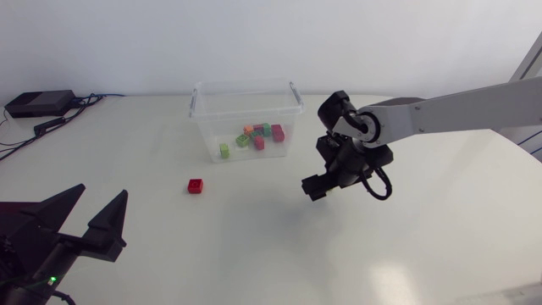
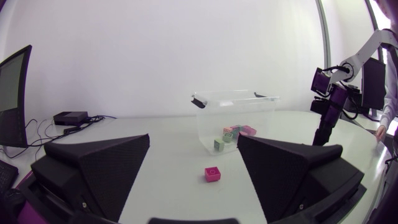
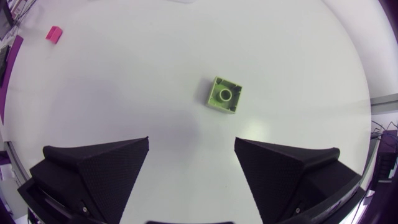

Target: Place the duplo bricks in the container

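White table (image 1: 254, 246) fills the scene, and it is smooth and bare in the near part. At the near left sits the left gripper (image 1: 102, 199). Its two black fingers are spread wide apart with nothing between them. A bit farther, left of the middle, one red duplo brick (image 1: 196, 185) lies flat on the table, all by itself. It is well apart from both grippers.

On the right, the right arm (image 1: 457, 110) comes in from the side, and the right gripper (image 3: 191, 140) points down at the table. Its fingers are wide apart too and hold nothing. A light green duplo brick (image 3: 225, 94) lies on the table just ahead of those fingers, with its hollow underside up. Nothing touches it.

Farther back, near the middle, stands the clear plastic container (image 1: 203, 127). A little heap of bricks (image 1: 258, 135) lies inside on its floor, green, orange, red and pink.

At the far left is a small black box (image 1: 38, 103) with dark cables (image 1: 17, 140) running from it.
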{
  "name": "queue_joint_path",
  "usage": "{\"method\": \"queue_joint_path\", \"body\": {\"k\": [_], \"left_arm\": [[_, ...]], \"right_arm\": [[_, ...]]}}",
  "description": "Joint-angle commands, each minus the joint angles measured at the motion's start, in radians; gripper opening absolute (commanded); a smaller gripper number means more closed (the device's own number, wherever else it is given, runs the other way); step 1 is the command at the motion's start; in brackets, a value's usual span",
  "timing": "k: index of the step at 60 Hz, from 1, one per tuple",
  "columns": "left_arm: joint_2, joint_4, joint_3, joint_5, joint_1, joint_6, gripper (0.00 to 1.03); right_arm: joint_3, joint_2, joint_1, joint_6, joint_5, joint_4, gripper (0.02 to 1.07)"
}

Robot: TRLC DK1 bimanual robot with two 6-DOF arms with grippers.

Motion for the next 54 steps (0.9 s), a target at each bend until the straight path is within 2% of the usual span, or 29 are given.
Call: {"method": "queue_joint_path", "body": {"k": [1, 31, 32, 38, 42, 48, 54], "left_arm": [[-0.012, 0.006, -0.018, -0.006, 0.003, -0.025, 0.99], [-0.011, 0.006, -0.020, -0.006, 0.003, -0.025, 0.99], [-0.011, 0.006, -0.018, -0.006, 0.003, -0.025, 0.99], [-0.012, 0.006, -0.018, -0.004, 0.003, -0.025, 0.99], [-0.012, 0.006, -0.018, -0.006, 0.003, -0.025, 0.99], [-0.012, 0.006, -0.018, -0.004, 0.003, -0.025, 0.99], [-0.012, 0.006, -0.018, -0.006, 0.003, -0.025, 0.99]], "right_arm": [[0.059, 0.055, -0.014, 0.056, 0.008, 0.008, 1.02], [0.286, 0.271, -0.069, 0.132, 0.045, -0.099, 0.95], [0.291, 0.277, -0.069, 0.135, 0.044, -0.101, 0.91], [0.295, 0.290, -0.069, 0.138, 0.039, -0.102, 0.84], [0.294, 0.294, -0.072, 0.138, 0.039, -0.102, 0.83], [0.295, 0.304, -0.077, 0.138, 0.039, -0.101, 0.71], [0.294, 0.311, -0.075, 0.138, 0.038, -0.095, 0.51]]}}
